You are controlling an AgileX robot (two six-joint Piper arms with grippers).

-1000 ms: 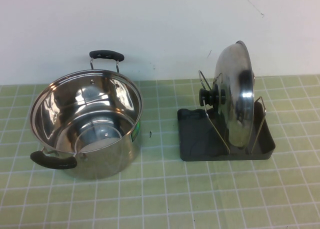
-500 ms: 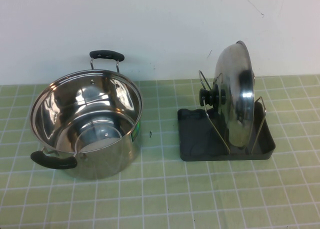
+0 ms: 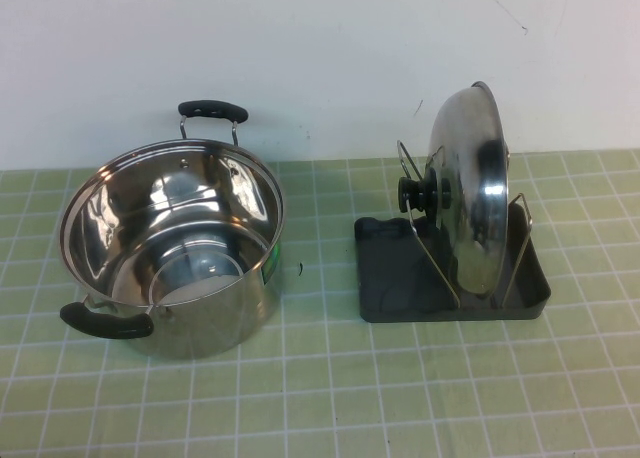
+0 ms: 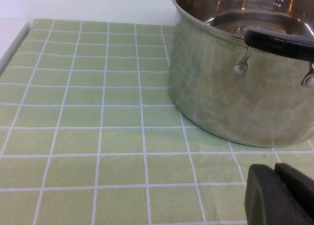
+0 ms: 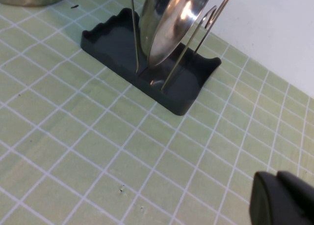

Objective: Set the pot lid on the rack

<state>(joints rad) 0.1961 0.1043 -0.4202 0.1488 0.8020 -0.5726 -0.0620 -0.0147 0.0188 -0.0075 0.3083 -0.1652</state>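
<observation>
Hovering grippers (image 4: 275,185) (image 5: 277,188); pot lid (image 3: 470,188) in rack (image 3: 395,270)

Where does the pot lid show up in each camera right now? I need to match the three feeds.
High view: the pot lid stands on edge between the wire loops of the rack, right of the pot.
Left wrist view: not in it; only the pot and the left gripper.
Right wrist view: lid's lower part in the rack, beyond the right gripper.
Shared landmark: the green grid mat.

pot lid (image 3: 470,193) standing on edge between the wire loops of the rack (image 3: 395,278), knob toward the open pot (image 3: 170,243) on the tiled tabletop (image 3: 330,398).
</observation>
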